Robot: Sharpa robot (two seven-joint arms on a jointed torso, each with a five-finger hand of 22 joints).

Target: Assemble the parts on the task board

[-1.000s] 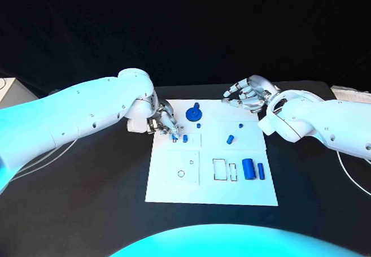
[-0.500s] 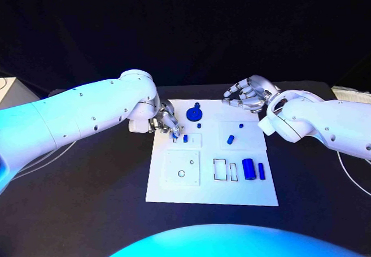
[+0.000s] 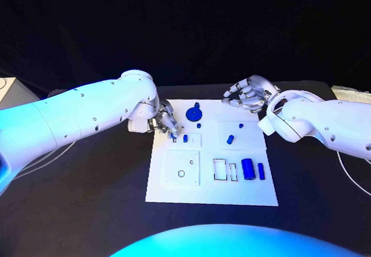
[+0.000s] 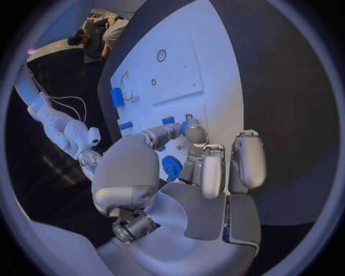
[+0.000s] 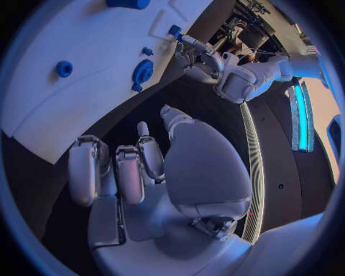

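Note:
The white task board (image 3: 178, 192) lies mid-table. On it are a round blue part (image 3: 193, 113), a small blue peg (image 3: 230, 139), a thick blue cylinder (image 3: 248, 168) and a thin blue bar (image 3: 261, 171). My left hand (image 3: 164, 122) reaches over the board's far left part. Its fingertips come down beside a small blue piece (image 3: 185, 138). In the left wrist view the thumb tip touches that small blue piece (image 4: 186, 124); whether it is gripped is unclear. My right hand (image 3: 248, 94) hovers past the board's far right corner, fingers curled in, with nothing in it (image 5: 137, 167).
The board has rectangular cut-outs (image 3: 225, 169) and a square plate with a small ring hole (image 3: 181, 174). Black table (image 3: 90, 188) surrounds the board. A white box (image 3: 5, 92) stands at the far left. Cables trail at the right edge (image 3: 350, 168).
My left hand has hardly moved over the board's far left part. The right hand and the other blue parts have not moved.

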